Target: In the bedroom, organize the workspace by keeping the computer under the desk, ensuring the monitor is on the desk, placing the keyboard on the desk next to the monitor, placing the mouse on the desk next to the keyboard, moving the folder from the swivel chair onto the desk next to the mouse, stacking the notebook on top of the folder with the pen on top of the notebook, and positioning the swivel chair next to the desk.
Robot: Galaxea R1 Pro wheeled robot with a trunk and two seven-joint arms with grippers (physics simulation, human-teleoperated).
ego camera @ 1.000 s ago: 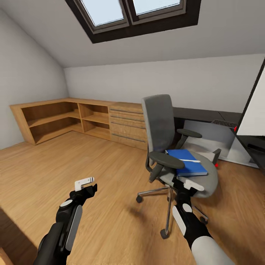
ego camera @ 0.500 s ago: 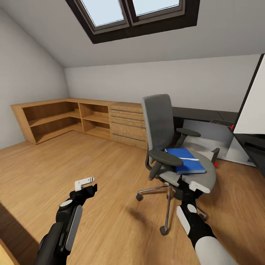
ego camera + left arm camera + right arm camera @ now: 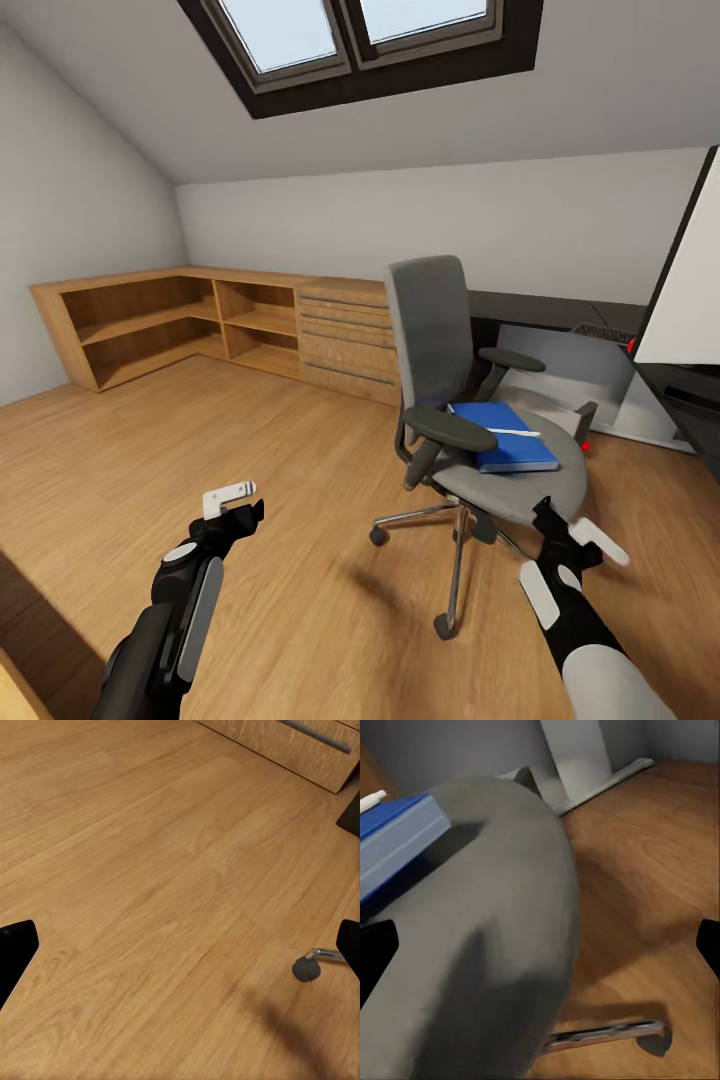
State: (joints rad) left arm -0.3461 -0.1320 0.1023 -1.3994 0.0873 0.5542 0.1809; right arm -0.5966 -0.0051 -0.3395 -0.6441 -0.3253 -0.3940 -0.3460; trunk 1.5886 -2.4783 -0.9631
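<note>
Swivel chair (image 3: 470,420) stands just ahead of the right end effector (image 3: 585,535), which is released, holding nothing, beside the seat's front edge. Blue folder (image 3: 505,436) with pen (image 3: 512,431) lies beyond it on the seat. Best lift from the near edge, level. Left end effector (image 3: 235,500) released, well apart. Counter (image 3: 560,312) mostly hidden; notebook indistinguishable.

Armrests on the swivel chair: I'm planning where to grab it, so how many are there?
2: one armrest on the nearer side of the swivel chair, the other armrest on its far side, towards the desk.
</note>
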